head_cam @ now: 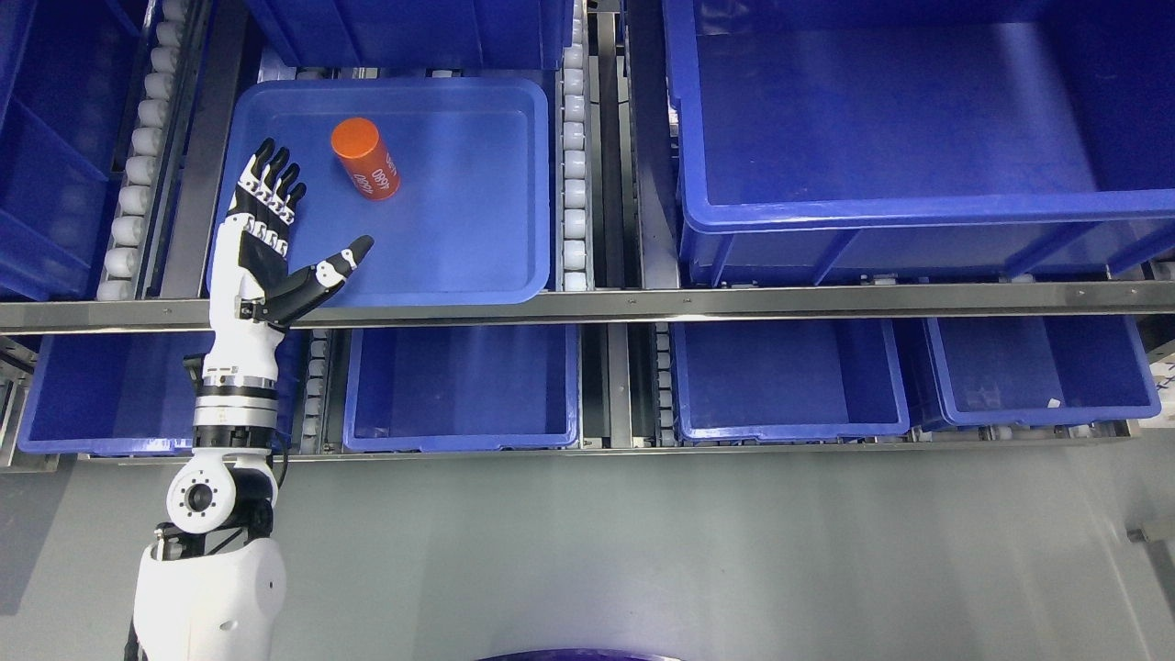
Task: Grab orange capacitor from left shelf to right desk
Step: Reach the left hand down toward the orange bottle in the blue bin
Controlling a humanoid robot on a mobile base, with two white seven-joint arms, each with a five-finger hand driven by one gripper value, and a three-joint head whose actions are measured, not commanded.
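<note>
One orange capacitor is seen standing upright in a shallow blue tray on the upper shelf level, in the tray's upper left part, with white print on its side and its round end turned up. One robot hand, the left hand, is reached up from the lower left over the tray's left edge. Its four fingers are held straight and close together, pointing away from the robot, while the thumb is stretched out to the right; nothing is grasped. The capacitor is located just beside the fingertips, to their right, and is kept apart from them by a strip of bare tray floor.

One large blue bin is set to the right of the tray on the same level. Four blue bins are counted in the row beneath the metal rail, the leftmost partly hidden by the forearm. White rollers are lined up between the tray and the large bin.
</note>
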